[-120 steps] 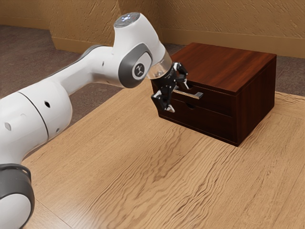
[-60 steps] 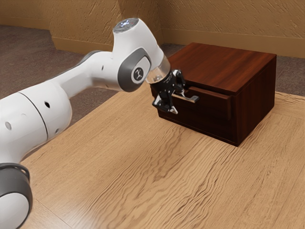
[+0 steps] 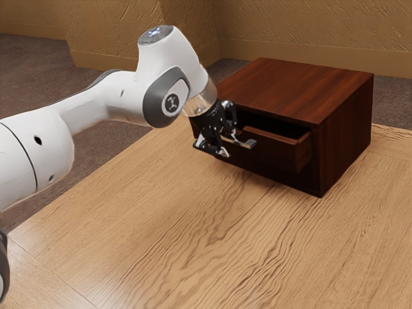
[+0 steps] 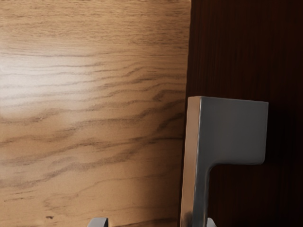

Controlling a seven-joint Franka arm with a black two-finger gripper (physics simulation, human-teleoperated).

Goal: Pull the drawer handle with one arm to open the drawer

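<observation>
Dark-brown wooden cabinet is sitting on the pale wood table, its upper drawer standing partly out. You are seeing the black gripper straddling the silver handle, fingers spread, the bar lying between them, nearer one fingertip.

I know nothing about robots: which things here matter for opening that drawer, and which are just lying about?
Part of the job: the robot arm; the metal handle; the upper drawer, partly pulled out; the dark wooden cabinet that holds it.

Just surroundings: the wooden table under the cabinet; the brown floor; the tan wall behind.
</observation>
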